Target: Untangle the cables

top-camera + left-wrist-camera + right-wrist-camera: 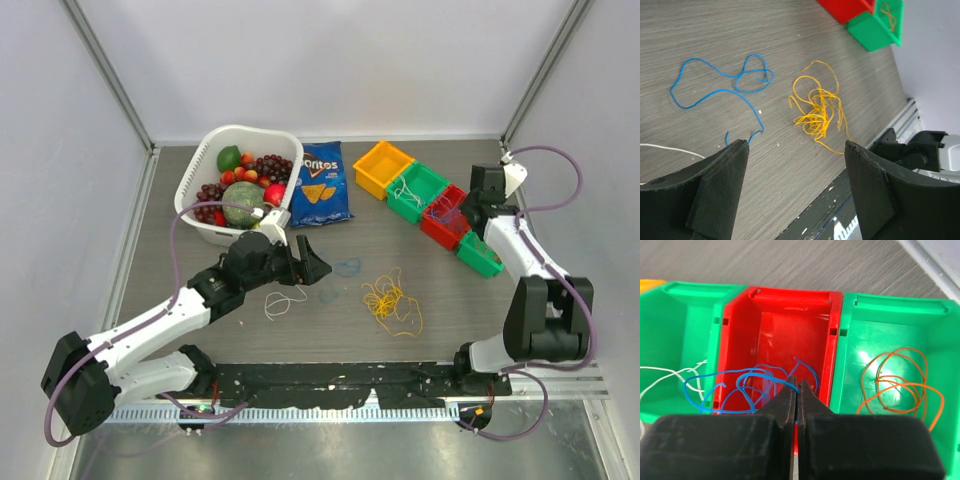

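Left end effector (796, 146) hovers near yellow cable (817, 112).

bright, even, diffuse light fills all three views. the overhead view is sharp, with only faint, soft shadows on the table (450, 290) beneath the arms. white glare sits on the glossy floors of the red bin (790, 325) and the right-hand green bin (890, 315). the black right gripper (797, 387) and left gripper (796, 147) look dark and slightly soft near their lenses.

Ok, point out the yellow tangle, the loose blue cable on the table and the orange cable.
yellow tangle (816, 112), left wrist view, its knotted middle.
loose blue cable (740, 76), left wrist view, loop crossing.
orange cable (900, 385), right wrist view, overlapping loops.
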Robot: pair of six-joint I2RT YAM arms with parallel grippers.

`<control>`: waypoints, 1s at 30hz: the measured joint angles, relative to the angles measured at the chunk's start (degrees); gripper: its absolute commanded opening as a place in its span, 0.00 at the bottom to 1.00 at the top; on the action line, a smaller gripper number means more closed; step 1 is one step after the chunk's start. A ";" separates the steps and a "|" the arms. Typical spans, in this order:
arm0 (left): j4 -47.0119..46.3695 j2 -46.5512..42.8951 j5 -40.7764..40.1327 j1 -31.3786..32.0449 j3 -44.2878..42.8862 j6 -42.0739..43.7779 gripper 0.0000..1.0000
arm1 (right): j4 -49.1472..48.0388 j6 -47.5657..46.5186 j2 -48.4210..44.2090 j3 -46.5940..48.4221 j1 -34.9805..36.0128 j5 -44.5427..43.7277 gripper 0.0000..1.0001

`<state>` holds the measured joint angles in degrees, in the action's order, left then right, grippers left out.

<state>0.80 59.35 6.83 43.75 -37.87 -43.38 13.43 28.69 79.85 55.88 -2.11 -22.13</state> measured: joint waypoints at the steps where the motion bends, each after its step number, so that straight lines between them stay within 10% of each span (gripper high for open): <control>1: 0.98 0.35 -0.59 0.00 -0.22 0.00 0.79 | 0.81 0.07 2.10 1.03 0.00 0.17 0.01; 9: 3.87 1.99 -1.86 0.00 -0.59 0.00 0.75 | 6.80 -1.55 14.82 8.13 0.17 -0.04 0.01; 15: 4.24 2.73 -1.88 0.00 -0.74 0.07 0.87 | 11.19 -3.67 20.57 14.82 0.83 -0.79 0.25; 19: 4.61 2.95 -2.43 0.00 -0.87 0.07 0.86 | 14.19 -5.29 19.23 15.06 4.20 -3.89 0.53; 30: 6.40 4.52 -3.17 0.00 -2.64 0.35 0.88 | 17.42 -6.27 4.50 8.13 10.91 -7.04 0.68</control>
<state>7.20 63.88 3.66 43.75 -40.51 -43.03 30.85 22.41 84.36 64.01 8.80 -29.17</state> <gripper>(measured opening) 0.849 0.673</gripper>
